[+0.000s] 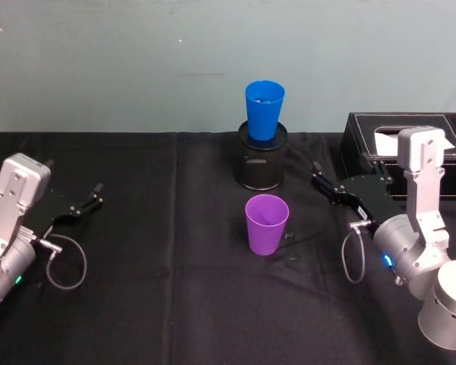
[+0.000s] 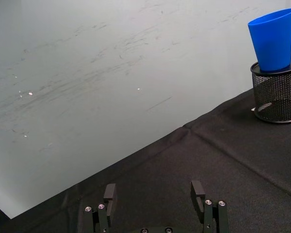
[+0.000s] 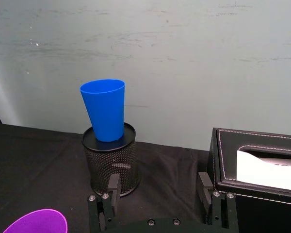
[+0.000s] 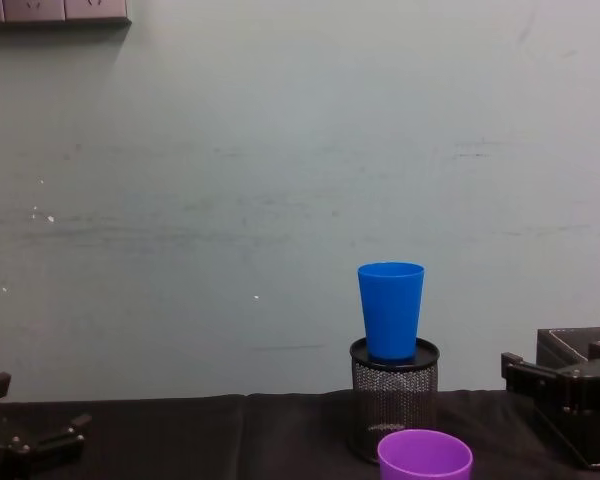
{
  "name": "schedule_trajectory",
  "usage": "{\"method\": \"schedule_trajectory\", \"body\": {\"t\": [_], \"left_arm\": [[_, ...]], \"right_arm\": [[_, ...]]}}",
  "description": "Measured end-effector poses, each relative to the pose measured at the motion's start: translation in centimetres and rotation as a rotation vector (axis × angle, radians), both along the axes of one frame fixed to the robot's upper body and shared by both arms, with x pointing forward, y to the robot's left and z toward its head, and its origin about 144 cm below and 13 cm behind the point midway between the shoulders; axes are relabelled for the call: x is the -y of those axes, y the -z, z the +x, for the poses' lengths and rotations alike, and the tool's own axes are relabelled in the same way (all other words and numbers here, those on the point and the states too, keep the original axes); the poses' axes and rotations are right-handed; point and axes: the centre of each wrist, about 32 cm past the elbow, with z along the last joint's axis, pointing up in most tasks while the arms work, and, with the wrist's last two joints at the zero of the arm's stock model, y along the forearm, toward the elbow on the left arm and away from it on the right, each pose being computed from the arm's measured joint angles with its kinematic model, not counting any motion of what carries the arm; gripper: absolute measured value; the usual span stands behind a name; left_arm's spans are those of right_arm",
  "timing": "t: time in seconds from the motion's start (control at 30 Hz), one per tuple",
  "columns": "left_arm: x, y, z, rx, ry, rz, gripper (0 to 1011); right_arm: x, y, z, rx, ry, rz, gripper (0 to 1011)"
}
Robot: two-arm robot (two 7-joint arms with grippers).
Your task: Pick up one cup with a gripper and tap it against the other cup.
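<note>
The purple cup [image 1: 267,223] stands upright and mouth-up on the black cloth [image 1: 152,304] at centre, just near of the mesh pen holder [image 1: 262,163], on whose top the blue cup [image 1: 264,109] sits upright. The right gripper [image 1: 322,181], fingers spread and empty, hovers to the cup's right and slightly farther back, pointing toward the back wall and somewhat left; judged the nearer arm, it needs a short move left and near, closing across the cup's vertical axis. The left gripper [image 1: 91,199], also spread and empty, waits well apart at far left.
</note>
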Motion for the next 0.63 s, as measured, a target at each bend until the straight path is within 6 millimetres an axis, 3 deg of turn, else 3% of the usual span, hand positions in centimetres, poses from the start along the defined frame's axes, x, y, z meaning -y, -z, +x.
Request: {"method": "schedule_trajectory", "body": {"t": [0.63], "left_arm": [[0.0,0.0,0.0,0.0,0.0,0.0,1000]], "right_arm": [[0.04,-0.07,-0.04,-0.001,-0.001,0.002,1000]]}}
